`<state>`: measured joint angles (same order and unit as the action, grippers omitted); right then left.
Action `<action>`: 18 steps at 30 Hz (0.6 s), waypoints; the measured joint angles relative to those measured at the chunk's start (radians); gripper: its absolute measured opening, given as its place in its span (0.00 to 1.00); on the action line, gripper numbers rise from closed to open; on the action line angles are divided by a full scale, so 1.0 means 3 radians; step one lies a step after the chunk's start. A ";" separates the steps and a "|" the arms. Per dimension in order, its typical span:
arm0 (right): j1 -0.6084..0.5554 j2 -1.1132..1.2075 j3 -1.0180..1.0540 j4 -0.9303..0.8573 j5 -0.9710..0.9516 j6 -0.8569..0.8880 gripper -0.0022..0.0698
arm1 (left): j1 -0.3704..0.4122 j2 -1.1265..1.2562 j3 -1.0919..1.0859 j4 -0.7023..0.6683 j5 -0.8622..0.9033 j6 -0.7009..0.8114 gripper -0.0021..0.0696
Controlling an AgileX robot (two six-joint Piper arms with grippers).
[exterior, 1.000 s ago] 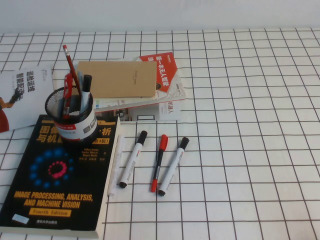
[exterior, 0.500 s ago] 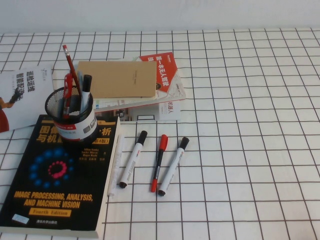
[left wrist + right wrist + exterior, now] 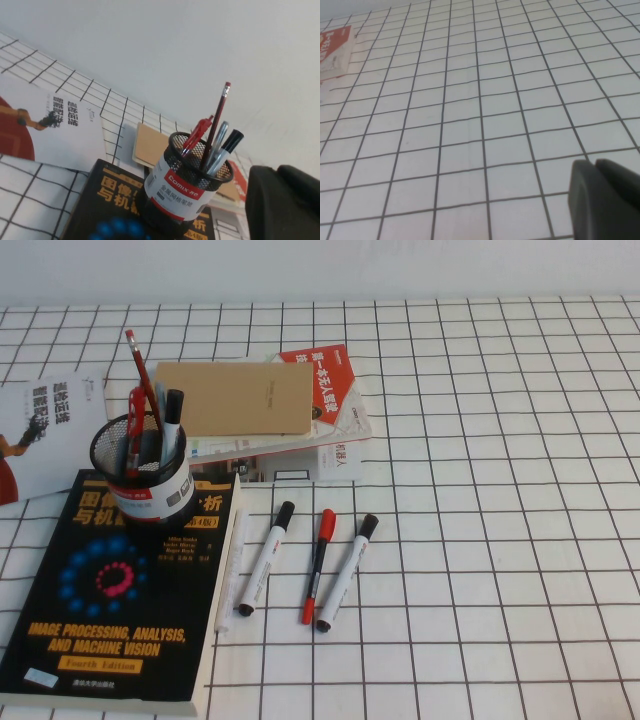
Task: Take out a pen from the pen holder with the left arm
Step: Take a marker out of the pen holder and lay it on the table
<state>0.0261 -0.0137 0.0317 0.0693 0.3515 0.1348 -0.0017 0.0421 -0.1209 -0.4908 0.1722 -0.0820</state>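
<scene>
Nothing has moved since a second ago. Left claw [image 3: 278,175], pinched closed and empty, hangs well short of the holder [image 3: 145,475]. Right claw [image 3: 595,167], also closed, hovers over the gridded table [image 3: 520,540]. At the near left corner lies a black book [image 3: 110,610]. The holder stands on its far end, pens [image 3: 173,410] upright inside. Three markers [image 3: 319,560] lie beside the book.
</scene>
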 joint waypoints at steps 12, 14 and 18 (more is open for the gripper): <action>0.0000 0.0000 0.0000 0.0000 0.0000 0.0000 0.01 | 0.0000 0.1188 -0.0944 0.0341 -0.0007 0.0563 0.03; 0.0000 0.0000 0.0000 0.0000 0.0000 0.0000 0.01 | 0.0000 0.1346 -0.0951 0.0720 -0.0181 0.0016 0.03; 0.0000 0.0000 0.0000 0.0000 0.0000 0.0000 0.01 | 0.0000 0.1633 -0.0951 0.1421 -0.0376 -0.0798 0.03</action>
<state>0.0261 -0.0137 0.0317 0.0693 0.3515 0.1348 -0.0017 0.5321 -0.4062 -0.0644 0.0595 -0.3214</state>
